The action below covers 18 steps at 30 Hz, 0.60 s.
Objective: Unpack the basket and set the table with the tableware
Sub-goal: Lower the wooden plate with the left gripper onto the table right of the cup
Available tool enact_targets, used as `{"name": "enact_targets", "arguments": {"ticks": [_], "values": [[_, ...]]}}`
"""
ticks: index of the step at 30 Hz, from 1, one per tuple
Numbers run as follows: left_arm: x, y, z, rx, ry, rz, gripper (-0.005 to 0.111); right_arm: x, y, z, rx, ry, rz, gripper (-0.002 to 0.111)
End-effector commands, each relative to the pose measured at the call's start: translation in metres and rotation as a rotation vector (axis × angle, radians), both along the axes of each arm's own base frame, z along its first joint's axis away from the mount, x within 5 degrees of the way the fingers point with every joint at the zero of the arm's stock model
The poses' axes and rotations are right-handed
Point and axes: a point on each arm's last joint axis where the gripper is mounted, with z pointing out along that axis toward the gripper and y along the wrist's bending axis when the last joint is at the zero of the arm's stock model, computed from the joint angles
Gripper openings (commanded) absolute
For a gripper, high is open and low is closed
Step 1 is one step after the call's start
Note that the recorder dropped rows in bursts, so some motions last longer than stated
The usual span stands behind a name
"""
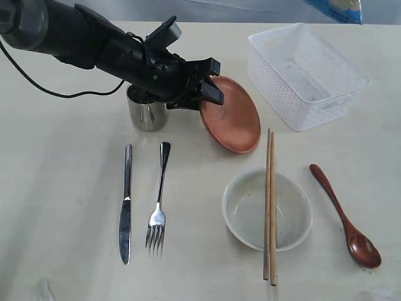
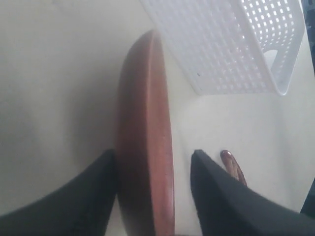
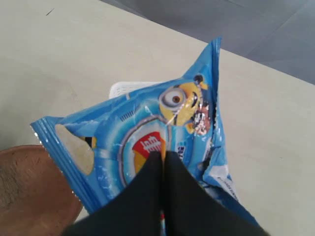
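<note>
**Plate between spread fingers, snack bag pinched overhead**

Exterior view: my left tool (image 1: 214, 81) reaches in from the upper left and sits at the upper edge of the reddish-brown plate (image 1: 235, 122). The plate is tilted, with its lower edge down on the bench (image 1: 62, 188). Just behind the arm stands the steel cup (image 1: 147, 116), upright. Nearer the front lie the knife (image 1: 126, 200) and the fork (image 1: 160, 200), side by side. To their right is the white bowl (image 1: 247, 213) with the chopsticks (image 1: 270, 207) laid across it, then the dark red spoon (image 1: 341, 213). The white basket (image 1: 276, 94) sits at the far right, just beside the plate. A corner of the blue snack bag (image 1: 335, 9) shows at the top edge above it.

Left wrist view: I see the plate (image 2: 145, 123) edge-on between the two black fingers (image 2: 74, 206). One finger lies against its underside, while the other stands clear of the rim with bench showing in the gap — so this tool is spread wide, not clamping. The basket (image 2: 226, 49) and the spoon handle (image 2: 231, 164) lie beyond.

Right wrist view: my right tool (image 3: 164, 157) has its fingers pressed together on the snack bag (image 3: 128, 132), which fills the view. Behind the bag I can see a bit of the basket rim (image 3: 123, 88) and part of the plate (image 3: 29, 187).
</note>
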Motion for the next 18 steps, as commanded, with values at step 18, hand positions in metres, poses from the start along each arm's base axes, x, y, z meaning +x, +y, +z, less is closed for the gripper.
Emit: {"name": "enact_targets", "arguments": {"ticks": [18], "values": [[-0.0019,-0.0015,0.0028,0.003,0.032,0.004,0.072,0.0007,-0.002,0.0036,-0.007,-0.024,0.008,0.0]]}}
